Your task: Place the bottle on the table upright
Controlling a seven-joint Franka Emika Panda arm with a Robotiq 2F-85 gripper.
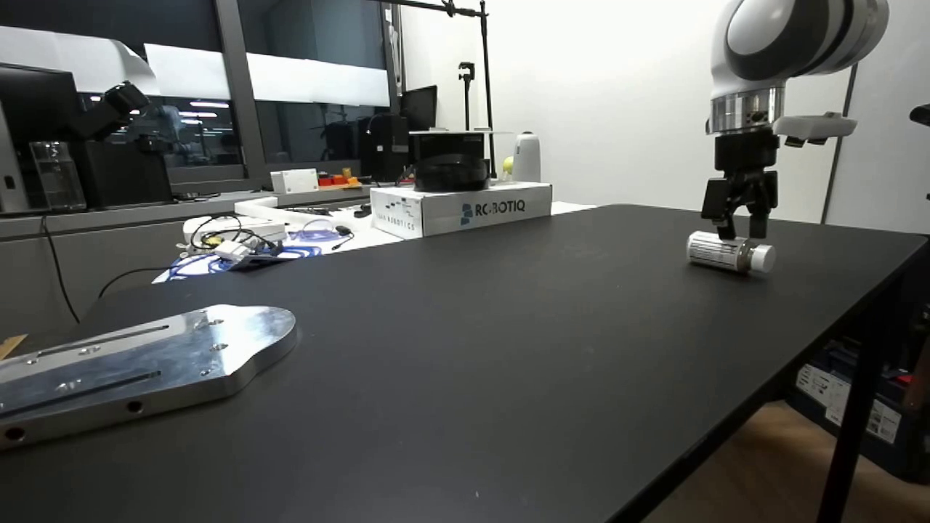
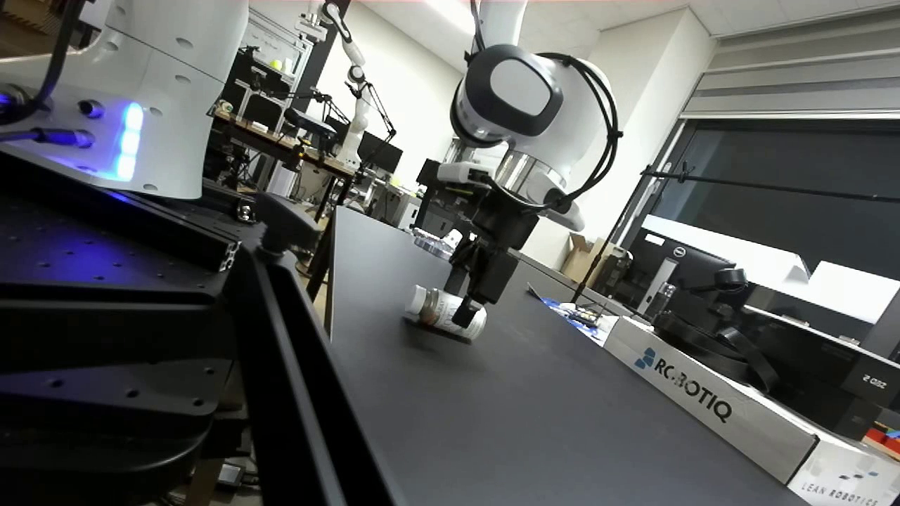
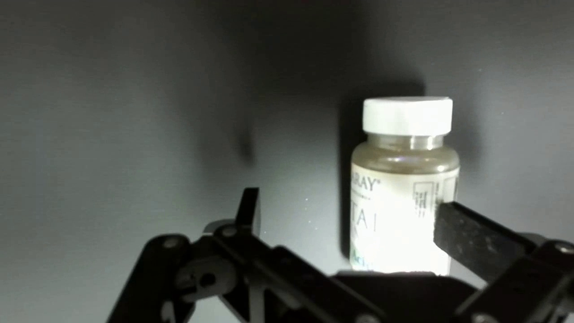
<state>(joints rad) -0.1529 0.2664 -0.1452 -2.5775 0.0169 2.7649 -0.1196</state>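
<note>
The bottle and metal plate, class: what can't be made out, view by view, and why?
Bottle, base: wrist view, behind the dark part between the jaws.
Word ending "ARAY", start: wrist view, round the bottle's curve.
Label print: in an exterior view, too small to read.
Metal plate, one end: in an exterior view, cut by the picture's left edge.

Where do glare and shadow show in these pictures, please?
In the wrist view, glare washes out much of the label on the bottle, with a dark shadow along its picture-left edge; in an exterior view, bright highlights on the metal plate; in an exterior view, the light strip on the robot base glows blue-white.
</note>
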